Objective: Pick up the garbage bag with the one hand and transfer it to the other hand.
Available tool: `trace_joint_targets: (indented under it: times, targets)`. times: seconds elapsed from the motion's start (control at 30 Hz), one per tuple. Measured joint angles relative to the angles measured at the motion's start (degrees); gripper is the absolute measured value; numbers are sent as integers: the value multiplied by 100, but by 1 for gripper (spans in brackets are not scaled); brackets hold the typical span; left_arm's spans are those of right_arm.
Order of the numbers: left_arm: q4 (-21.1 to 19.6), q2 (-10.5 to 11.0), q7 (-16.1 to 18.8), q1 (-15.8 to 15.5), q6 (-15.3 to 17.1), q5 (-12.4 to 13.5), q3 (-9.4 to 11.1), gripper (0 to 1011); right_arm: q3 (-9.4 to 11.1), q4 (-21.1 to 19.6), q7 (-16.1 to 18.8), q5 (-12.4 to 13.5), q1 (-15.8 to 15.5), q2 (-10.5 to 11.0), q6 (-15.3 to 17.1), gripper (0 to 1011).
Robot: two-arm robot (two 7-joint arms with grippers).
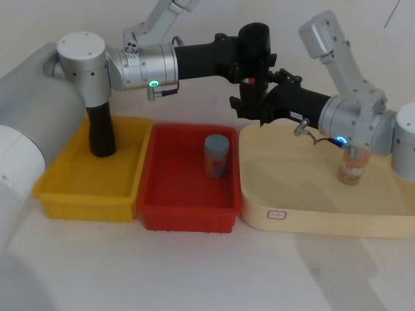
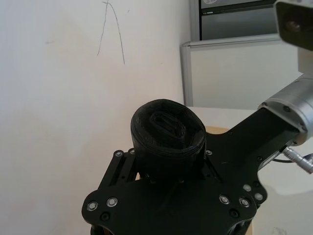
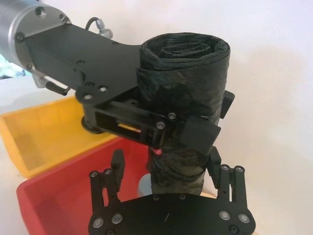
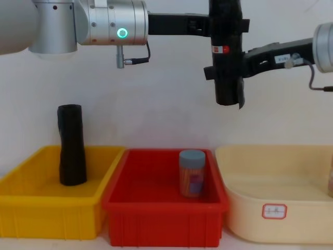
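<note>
Mid-handover above the red bin (image 4: 164, 211), the left tool (image 3: 168, 122) grips the upright garbage bag (image 4: 227, 52) while the right tool (image 3: 168, 183) brackets its lower end, apparently unclosed; next it should clamp.

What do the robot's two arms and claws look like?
Both arms are shiny silver tubes with rounded joints. The left arm has a glowing green ring light, the right arm a blue one, and each has a thin grey cable near its wrist. The left gripper and right gripper are flat black plates dotted with silver screws.
</note>
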Motion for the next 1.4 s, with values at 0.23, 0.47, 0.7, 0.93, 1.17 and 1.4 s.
trace_joint_targets:
  times: [0.23,0.47,0.7,0.93,1.17,1.4]
  targets:
    - [0,0,0,0,0,0,0,391,-104,291,-22,-25,172,-118,-104,1001]
    - [0,0,0,0,0,0,0,390,-202,572,-17,-43,353,-241,-201,1001]
    - [0,1,2,0,0,0,0,390,-280,763,-21,-57,483,-328,-264,1001]
    - [0,0,3,0,0,0,0,391,-323,866,-32,-68,554,-377,-299,908]
    - [0,0,3,0,0,0,0,390,-346,929,-41,-73,599,-405,-321,738]
    - [0,1,2,0,0,0,0,390,-359,968,-49,-78,624,-423,-335,573]
